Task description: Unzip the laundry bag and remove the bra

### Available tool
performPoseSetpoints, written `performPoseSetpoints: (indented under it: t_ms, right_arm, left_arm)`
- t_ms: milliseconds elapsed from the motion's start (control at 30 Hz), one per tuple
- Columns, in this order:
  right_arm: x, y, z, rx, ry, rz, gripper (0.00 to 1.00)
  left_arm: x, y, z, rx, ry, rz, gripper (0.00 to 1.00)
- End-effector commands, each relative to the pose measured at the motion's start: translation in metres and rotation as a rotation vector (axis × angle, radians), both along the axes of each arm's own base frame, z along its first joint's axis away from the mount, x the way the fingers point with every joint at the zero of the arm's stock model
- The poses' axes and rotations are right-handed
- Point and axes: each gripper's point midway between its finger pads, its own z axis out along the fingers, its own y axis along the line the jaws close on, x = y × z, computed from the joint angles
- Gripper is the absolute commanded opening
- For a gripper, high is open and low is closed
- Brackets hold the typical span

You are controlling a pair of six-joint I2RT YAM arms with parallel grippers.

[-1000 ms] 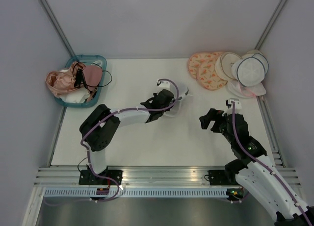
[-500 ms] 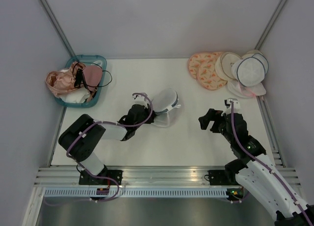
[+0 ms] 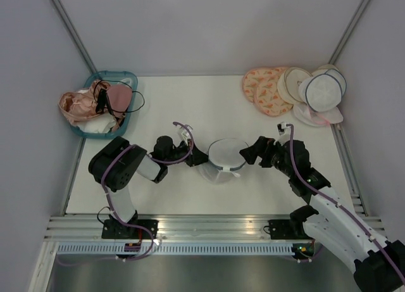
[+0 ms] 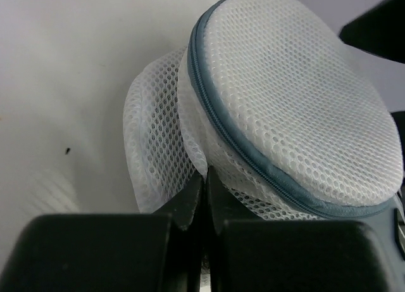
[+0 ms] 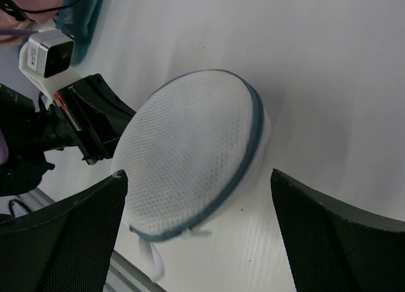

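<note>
The laundry bag [image 3: 226, 156] is a white mesh dome with a dark blue zipper trim, lying mid-table. It fills the left wrist view [image 4: 297, 108] and shows in the right wrist view [image 5: 190, 152], lid zipped shut. My left gripper [image 3: 199, 159] is shut on the bag's mesh wall at its left side [image 4: 205, 178]. My right gripper [image 3: 248, 154] is open just right of the bag, its fingers [image 5: 69, 235] wide apart on either side of it, not touching. No bra shows inside the bag.
A teal basket [image 3: 128, 76] with pink and white garments stands at the back left. Peach patterned and cream round bags [image 3: 272, 89] and another white mesh bag [image 3: 323, 92] lie piled at the back right. The metal rail [image 3: 202, 228] runs along the near edge.
My left gripper has pulled the bag toward the table's near edge. My right gripper has moved left up to the bag's right side.
</note>
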Motion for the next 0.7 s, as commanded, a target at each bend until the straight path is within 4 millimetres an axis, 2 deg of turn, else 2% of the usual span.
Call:
performPoseSetpoints:
  t_ms: [0, 67, 167, 233, 267, 333, 367, 400, 500, 600, 667]
  right_arm:
    - [0.004, 0.029, 0.01, 0.181, 0.036, 0.057, 0.98]
    - [0.005, 0.037, 0.013, 0.23, 0.036, 0.086, 0.98]
    - [0.005, 0.038, 0.002, 0.258, 0.084, 0.065, 0.95]
    - [0.004, 0.031, -0.01, 0.22, 0.134, 0.016, 0.95]
    - [0.001, 0.025, -0.02, 0.184, 0.178, -0.009, 0.86]
    - [0.002, 0.022, -0.021, 0.171, 0.184, -0.027, 0.83]
    - [-0.006, 0.016, -0.035, 0.131, 0.243, -0.04, 0.82]
    - [-0.009, 0.012, -0.04, 0.103, 0.262, -0.054, 0.81]
    - [-0.015, -0.007, -0.047, 0.041, 0.275, -0.13, 0.82]
    - [-0.021, -0.01, -0.055, 0.049, 0.296, -0.141, 0.82]
    - [-0.021, -0.003, -0.054, 0.091, 0.281, -0.117, 0.79]
  left_arm:
    - [-0.017, -0.008, 0.023, -0.074, -0.09, -0.137, 0.02]
    - [-0.017, -0.01, 0.023, -0.074, -0.1, -0.162, 0.02]
    - [-0.013, -0.01, 0.022, -0.067, -0.101, -0.16, 0.02]
    - [-0.008, -0.009, 0.022, -0.065, -0.103, -0.153, 0.02]
    - [-0.005, -0.007, 0.019, -0.06, -0.1, -0.14, 0.02]
    - [-0.002, -0.006, 0.019, -0.058, -0.1, -0.132, 0.02]
    - [0.0, -0.006, 0.018, -0.057, -0.102, -0.128, 0.02]
    - [0.003, -0.004, 0.018, -0.056, -0.102, -0.119, 0.02]
    - [0.005, -0.004, 0.02, -0.058, -0.11, -0.113, 0.02]
    - [0.006, -0.005, 0.022, -0.067, -0.112, -0.113, 0.02]
    - [0.003, -0.007, 0.024, -0.081, -0.103, -0.127, 0.02]
